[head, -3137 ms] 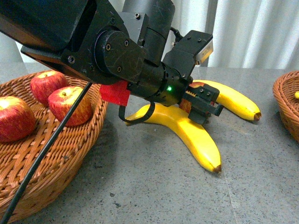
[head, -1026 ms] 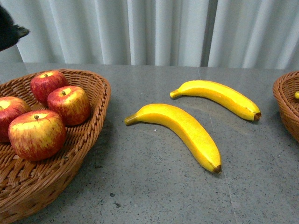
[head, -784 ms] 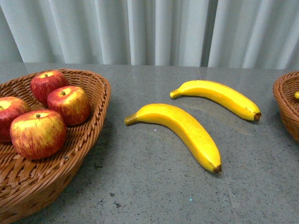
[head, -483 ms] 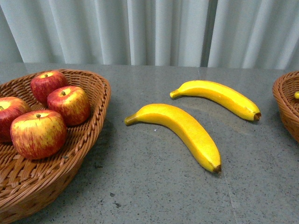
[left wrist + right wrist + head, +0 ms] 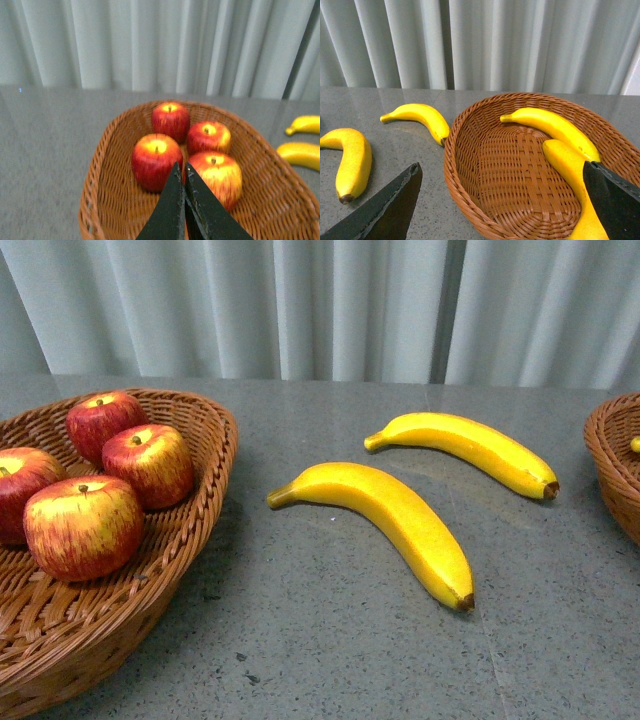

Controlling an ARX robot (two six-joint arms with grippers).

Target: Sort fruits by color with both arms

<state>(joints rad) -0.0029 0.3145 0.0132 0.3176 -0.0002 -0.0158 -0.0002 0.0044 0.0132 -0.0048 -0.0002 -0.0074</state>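
Note:
Several red-and-yellow apples (image 5: pixel 82 526) lie in the wicker basket (image 5: pixel 190 540) at the left; they also show in the left wrist view (image 5: pixel 156 161). Two yellow bananas lie on the grey table: a near one (image 5: pixel 395 520) and a far one (image 5: pixel 468 448). Both show in the right wrist view (image 5: pixel 351 160) (image 5: pixel 418 117). Two more bananas (image 5: pixel 555 130) (image 5: pixel 577 187) lie in the right wicker basket (image 5: pixel 470 195). My left gripper (image 5: pixel 181 172) is shut and empty above the apple basket (image 5: pixel 100 200). My right gripper (image 5: pixel 502 172) is open and empty above the banana basket. Neither gripper shows in the front view.
The right basket's edge (image 5: pixel 610 470) shows at the right of the front view. A pale pleated curtain (image 5: pixel 330 305) hangs behind the table. Bare grey tabletop (image 5: pixel 330 640) lies between the baskets.
The left arm, which filled the front view over the bananas, has withdrawn to the left and out of view. One more apple lies at the front of the left basket. The bananas have not moved.

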